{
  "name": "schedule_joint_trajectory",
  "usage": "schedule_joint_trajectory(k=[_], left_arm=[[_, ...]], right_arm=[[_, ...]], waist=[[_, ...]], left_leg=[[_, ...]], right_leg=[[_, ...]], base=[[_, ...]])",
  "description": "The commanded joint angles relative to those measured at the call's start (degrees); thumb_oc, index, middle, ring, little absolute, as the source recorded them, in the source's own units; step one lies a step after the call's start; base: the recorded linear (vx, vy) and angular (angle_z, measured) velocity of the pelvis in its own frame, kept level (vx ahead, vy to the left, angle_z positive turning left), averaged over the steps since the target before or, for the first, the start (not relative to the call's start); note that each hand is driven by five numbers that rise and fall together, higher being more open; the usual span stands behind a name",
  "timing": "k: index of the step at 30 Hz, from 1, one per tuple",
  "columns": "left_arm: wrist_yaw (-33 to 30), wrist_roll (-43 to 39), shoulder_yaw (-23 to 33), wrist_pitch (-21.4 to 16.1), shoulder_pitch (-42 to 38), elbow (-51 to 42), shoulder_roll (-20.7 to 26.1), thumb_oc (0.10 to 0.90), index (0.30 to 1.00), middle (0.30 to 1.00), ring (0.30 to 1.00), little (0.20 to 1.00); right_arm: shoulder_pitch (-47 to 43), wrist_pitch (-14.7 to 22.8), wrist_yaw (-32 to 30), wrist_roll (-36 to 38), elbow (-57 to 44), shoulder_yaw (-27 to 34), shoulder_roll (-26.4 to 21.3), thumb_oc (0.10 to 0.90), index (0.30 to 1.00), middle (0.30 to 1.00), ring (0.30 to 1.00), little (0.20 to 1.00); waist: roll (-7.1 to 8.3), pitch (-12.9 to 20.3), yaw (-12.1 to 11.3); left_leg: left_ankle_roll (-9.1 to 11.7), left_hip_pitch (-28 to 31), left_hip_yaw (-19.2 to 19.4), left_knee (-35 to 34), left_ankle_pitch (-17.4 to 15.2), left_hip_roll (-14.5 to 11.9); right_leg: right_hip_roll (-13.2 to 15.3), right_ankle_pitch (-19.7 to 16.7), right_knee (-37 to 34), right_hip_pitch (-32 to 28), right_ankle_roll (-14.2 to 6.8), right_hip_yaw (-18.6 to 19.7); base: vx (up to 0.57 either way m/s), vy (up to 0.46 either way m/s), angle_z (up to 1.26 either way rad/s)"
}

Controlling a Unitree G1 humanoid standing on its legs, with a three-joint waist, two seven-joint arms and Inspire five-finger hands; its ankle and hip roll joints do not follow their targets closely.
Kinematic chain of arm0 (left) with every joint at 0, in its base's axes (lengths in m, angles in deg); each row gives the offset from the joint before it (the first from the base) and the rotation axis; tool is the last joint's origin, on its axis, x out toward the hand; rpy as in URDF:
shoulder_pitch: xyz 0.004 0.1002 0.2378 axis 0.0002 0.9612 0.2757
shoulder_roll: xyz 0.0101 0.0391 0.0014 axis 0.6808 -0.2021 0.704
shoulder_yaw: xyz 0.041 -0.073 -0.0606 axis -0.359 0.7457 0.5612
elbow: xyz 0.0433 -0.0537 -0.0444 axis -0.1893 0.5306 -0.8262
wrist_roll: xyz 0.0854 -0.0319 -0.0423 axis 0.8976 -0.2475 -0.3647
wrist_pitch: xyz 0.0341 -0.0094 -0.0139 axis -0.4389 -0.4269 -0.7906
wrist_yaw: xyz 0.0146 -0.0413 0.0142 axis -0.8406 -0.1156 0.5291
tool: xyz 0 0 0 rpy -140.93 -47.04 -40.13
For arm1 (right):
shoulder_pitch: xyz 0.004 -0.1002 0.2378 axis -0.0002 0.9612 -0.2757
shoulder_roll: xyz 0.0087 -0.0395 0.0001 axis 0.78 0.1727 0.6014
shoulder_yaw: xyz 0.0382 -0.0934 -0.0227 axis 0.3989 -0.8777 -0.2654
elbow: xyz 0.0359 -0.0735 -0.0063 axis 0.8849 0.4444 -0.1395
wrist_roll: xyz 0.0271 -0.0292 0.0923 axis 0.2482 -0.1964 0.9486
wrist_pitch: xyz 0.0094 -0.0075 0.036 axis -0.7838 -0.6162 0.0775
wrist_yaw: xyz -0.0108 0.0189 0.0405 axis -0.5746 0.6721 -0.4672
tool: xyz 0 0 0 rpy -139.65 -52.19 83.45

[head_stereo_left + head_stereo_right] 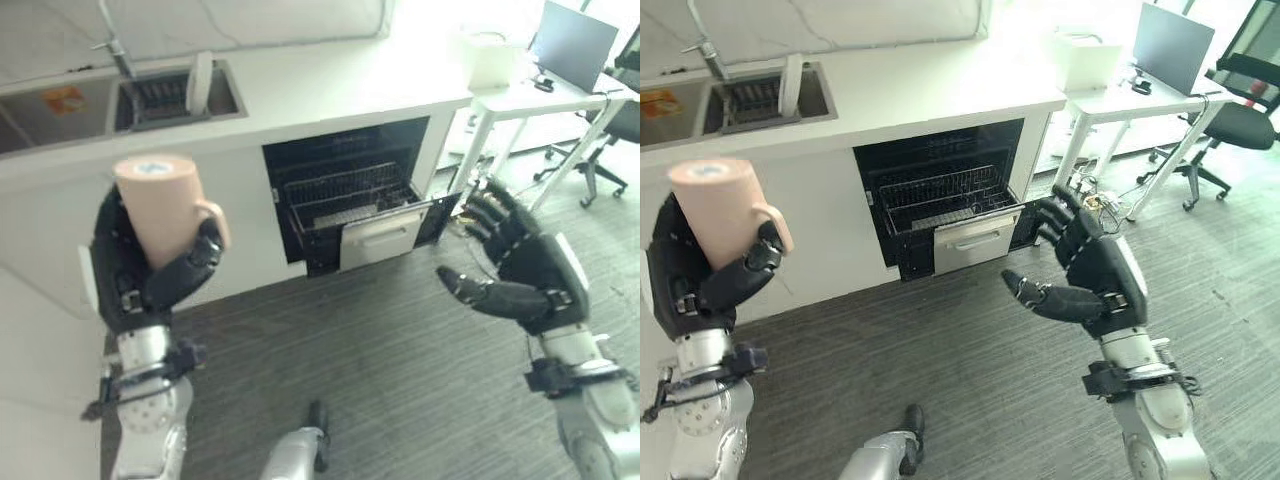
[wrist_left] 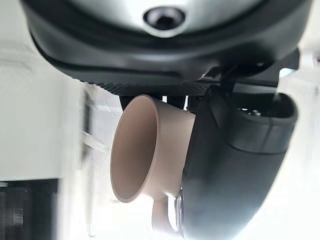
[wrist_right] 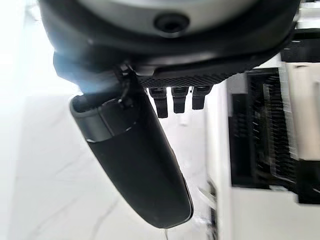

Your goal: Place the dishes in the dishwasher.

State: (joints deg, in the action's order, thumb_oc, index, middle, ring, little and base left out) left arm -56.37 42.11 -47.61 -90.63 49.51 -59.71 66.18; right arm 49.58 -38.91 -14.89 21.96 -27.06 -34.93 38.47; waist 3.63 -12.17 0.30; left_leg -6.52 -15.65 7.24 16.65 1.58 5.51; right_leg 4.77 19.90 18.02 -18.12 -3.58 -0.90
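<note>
So there's one mug (image 1: 160,205) in play, a plain beige one with a handle, and it's up in the air in the left hand (image 1: 140,275) on the left side of the scene, held mouth down with its base on top. The dark fingers and thumb are curled right around its body, and the wrist camera looks straight past the thumb at the mug's open mouth (image 2: 131,147).

The right hand (image 1: 1090,270) has nothing in it. It hangs over the grey carpet floor (image 1: 380,350) on the right, fingers spread out fairly straight and the thumb sticking off to the side, touching nothing.

One dishwasher (image 1: 345,190), built in under the white counter (image 1: 330,90) further back, roughly centre. Its door (image 1: 395,235) is folded down, and one wire rack (image 1: 340,195) shows inside; I can't make out any dishes in it. The mug is well apart from it, off to its left and nearer.

One sink (image 1: 755,100) sunk into the counter far left, with one tap (image 1: 702,45) behind it and a pale thing standing upright at its right edge, can't tell what it is.

Far right: one white desk (image 1: 530,100) with one monitor (image 1: 1170,45) on it and one black office chair (image 1: 1240,125).
</note>
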Motion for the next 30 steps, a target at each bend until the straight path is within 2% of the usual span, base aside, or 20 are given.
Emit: schedule_joint_trajectory(k=[1,3,4,5,7,8,9,12,14,15,18,20,21,22,23,24,25,26,28,30], left_arm=[[2.8,0.8,0.7,-4.8,-1.3,-6.5,3.4,0.4,0.3,0.3,0.3,0.3],[3.0,1.5,0.4,-5.2,-1.6,-6.2,3.3,0.4,0.3,0.3,0.3,0.3],[2.4,2.1,0.4,-5.1,-2.1,-6.4,3.3,0.4,0.3,0.3,0.3,0.3],[1.9,2.5,0.7,-4.8,-2.6,-6.7,3.7,0.4,0.3,0.3,0.3,0.3],[2.0,2.7,0.8,-4.5,-3.6,-7.0,4.1,0.4,0.3,0.3,0.3,0.3],[1.9,3.1,0.7,-4.4,-4.1,-7.0,4.2,0.4,0.3,0.3,0.3,0.3],[1.1,4.5,-0.3,-4.2,-4.9,-6.9,4.2,0.4,0.3,0.3,0.3,0.3],[-2.3,7.0,-1.4,-3.7,-6.1,-6.8,4.6,0.4,0.3,0.3,0.3,0.3],[-3.1,6.3,-1.3,-3.6,-6.7,-6.6,5.6,0.4,0.3,0.3,0.3,0.3],[-3.7,6.5,-0.6,-2.9,-7.2,-7.1,6.1,0.4,0.3,0.3,0.3,0.3],[-5.4,6.6,-0.4,-2.0,-7.1,-7.2,5.9,0.4,0.3,0.3,0.3,0.3],[-1.3,-2.7,-0.4,-0.9,-5.4,-7.2,4.6,0.4,0.3,0.3,0.3,0.3],[0.4,-3.5,-0.4,-1.0,-4.5,-7.1,3.7,0.4,0.3,0.3,0.3,0.3],[1.9,-1.3,-1.4,-2.6,-3.6,-7.0,2.6,0.4,0.3,0.3,0.3,0.3],[1.7,-1.7,-1.8,-3.0,-3.3,-6.8,2.4,0.4,0.3,0.3,0.3,0.3],[2.8,-3.5,-0.7,-3.9,-1.1,-7.6,2.2,0.4,0.3,0.3,0.3,0.3],[3.1,-3.4,-0.6,-4.0,-0.9,-7.7,2.1,0.4,0.3,0.3,0.3,0.3],[4.4,-1.4,-0.9,-4.1,-0.3,-8.3,1.5,0.4,0.3,0.3,0.3,0.3],[3.4,0.0,-1.8,-4.0,-0.1,-8.5,1.2,0.4,0.3,0.3,0.3,0.3],[3.0,-0.7,-2.2,-4.4,0.0,-8.1,1.3,0.4,0.3,0.3,0.3,0.3]], right_arm=[[-6.6,2.7,0.2,4.8,-1.0,1.0,4.1,0.8,0.9,0.9,0.9,0.9],[-7.0,2.2,1.6,4.3,-0.8,0.2,5.5,0.8,0.9,0.9,0.9,0.9],[-7.5,2.0,2.6,3.2,-0.7,-0.9,6.2,0.8,0.9,0.9,0.9,0.9],[-8.1,2.1,3.0,3.8,0.1,-1.6,6.3,0.8,0.9,0.9,0.9,0.9],[-8.7,3.0,2.7,5.0,0.8,-1.9,5.9,0.8,0.9,0.9,0.9,0.9],[-8.8,3.5,3.1,5.8,0.9,-1.8,5.4,0.8,0.9,0.9,0.9,0.9],[-8.8,3.9,3.7,6.7,0.5,-2.0,5.0,0.8,0.9,0.9,0.9,0.9],[-10.4,1.3,3.2,6.8,-0.8,-3.3,5.8,0.8,0.9,0.9,0.9,0.9],[-11.2,-0.4,2.2,6.6,-1.2,-4.0,5.7,0.8,0.9,0.9,0.9,0.9],[-13.0,-2.5,2.4,7.9,-1.0,-4.7,4.6,0.8,0.9,0.9,0.9,0.9],[-15.5,-4.3,2.0,8.6,-0.3,-5.8,2.9,0.8,0.9,0.9,0.9,0.9],[-14.6,-3.7,2.3,7.9,0.8,-5.9,2.7,0.8,0.9,0.9,0.9,0.9],[-13.7,-3.4,2.4,7.8,0.7,-5.8,2.9,0.8,0.9,0.9,0.9,0.9],[-11.5,-2.0,2.5,6.8,0.8,-4.3,2.8,0.8,0.9,0.9,0.9,0.9],[-10.8,-1.6,2.2,6.7,0.9,-3.7,2.2,0.8,0.9,0.9,0.9,0.9],[-10.7,-1.8,0.1,7.7,1.1,-3.0,1.1,0.8,0.9,0.9,0.9,0.9],[-10.7,-1.9,-0.1,7.7,1.1,-3.0,1.2,0.8,0.9,0.9,0.9,0.9],[-10.6,-1.5,-1.3,6.7,0.8,-3.7,2.2,0.8,0.9,0.9,0.9,0.9],[-10.1,-1.0,-2.1,4.2,0.2,-5.4,3.3,0.8,0.9,0.9,0.9,0.9],[-9.4,-0.3,-2.9,0.3,-0.2,-7.1,3.5,0.8,0.9,0.9,0.9,0.9]], waist=[[-0.54,5.8,-2.3],[-1.23,5.1,-2.1],[-1.58,4.4,-2.0],[-1.5,4.2,-2.5],[-0.65,3.5,-2.8],[0.0,3.0,-2.8],[0.68,2.2,-1.4],[0.29,2.3,0.0],[0.39,1.9,0.0],[0.7,1.7,-0.8],[0.51,2.4,-0.8],[-0.4,2.9,-1.1],[-0.57,2.9,-1.0],[-0.57,2.6,0.1],[-0.73,2.3,-0.1],[-1.68,1.4,-1.2],[-1.7,1.3,-1.4],[-2.71,1.2,-2.1],[-3.66,1.1,-3.0],[-4.08,1.1,-4.2]], left_leg=[[6.8,1.3,-3.2,0.5,-6.4,-6.6],[6.4,3.5,-4.0,0.5,-7.2,-7.1],[6.2,5.4,-4.0,0.5,-8.3,-7.5],[6.9,6.8,-4.0,0.5,-8.7,-8.8],[8.1,7.7,-5.0,0.5,-9.5,-10.0],[8.8,8.0,-5.5,0.5,-10.0,-10.4],[10.1,8.9,-7.8,0.5,-11.6,-11.3],[11.6,10.7,-10.2,0.5,-14.4,-13.8],[12.5,11.8,-12.2,0.5,-15.6,-15.5],[14.9,13.0,-12.7,0.5,-14.2,-20.3],[16.9,14.4,-11.5,0.5,-11.8,-24.5],[17.3,14.4,-8.9,0.5,-1.9,-26.9],[17.2,13.8,-6.8,0.5,2.1,-28.2],[16.8,12.7,2.6,0.5,5.6,-29.6],[16.8,12.7,3.3,0.5,4.5,-27.9],[14.6,10.5,3.3,0.5,-1.3,-18.9],[14.3,10.0,3.6,0.5,-1.4,-18.2],[13.2,6.7,5.3,0.5,-4.2,-14.9],[12.6,2.8,5.4,0.5,-5.0,-13.2],[12.9,-1.1,3.9,0.5,-2.9,-13.2]], right_leg=[[-1.4,-20.4,-0.8,8.7,-7.5,-5.8],[-1.2,-24.2,5.9,11.1,-8.2,-7.8],[0.3,-25.0,10.2,15.7,-8.2,-9.6],[3.7,-24.0,6.2,17.2,-7.3,-12.0],[6.7,-22.3,-0.8,17.6,-6.7,-12.8],[9.3,-19.5,-0.8,20.1,-6.6,-11.7],[13.3,-19.9,-0.8,26.2,-8.0,-5.3],[15.6,-22.5,-0.8,32.7,-10.0,2.1],[15.5,-23.2,-0.8,33.5,-10.7,3.4],[15.6,-21.3,-0.8,32.6,-11.4,-0.1],[13.7,-19.7,-0.8,32.9,-10.9,-3.0],[11.5,-17.7,-0.8,30.8,-8.5,-5.2],[10.8,-16.7,-0.8,29.7,-7.5,-6.5],[10.2,-14.7,-0.8,27.4,-5.2,-10.3],[10.0,-13.8,-0.8,26.3,-4.9,-11.3],[7.7,-12.7,-0.8,24.7,-4.7,-11.3],[7.6,-12.9,-0.8,24.8,-4.6,-11.3],[5.6,-12.2,-0.8,23.8,-4.4,-11.7],[3.5,-11.3,-0.8,22.5,-4.0,-11.7],[0.9,-9.7,-0.8,20.9,-3.1,-11.0]], base=[[0.36,0.125,0.51],[0.27,0.091,0.37],[0.24,-0.12,0.22],[0.27,-0.299,0.19],[0.18,-0.445,0.1],[0.24,-0.634,0.09],[0.28,-0.65,0.04],[0.32,-0.579,0.7],[0.34,-0.732,0.73],[0.25,-0.818,0.71],[0.16,-0.639,0.39],[0.16,-0.491,0.34],[0.15,-0.671,0.44],[0.15,-0.641,0.68],[0.26,-0.709,1.92],[0.19,-0.366,1.61],[0.24,-0.316,1.09],[0.11,-0.097,-0.56],[0.24,-0.09,-0.08],[0.31,-0.038,0.26]])
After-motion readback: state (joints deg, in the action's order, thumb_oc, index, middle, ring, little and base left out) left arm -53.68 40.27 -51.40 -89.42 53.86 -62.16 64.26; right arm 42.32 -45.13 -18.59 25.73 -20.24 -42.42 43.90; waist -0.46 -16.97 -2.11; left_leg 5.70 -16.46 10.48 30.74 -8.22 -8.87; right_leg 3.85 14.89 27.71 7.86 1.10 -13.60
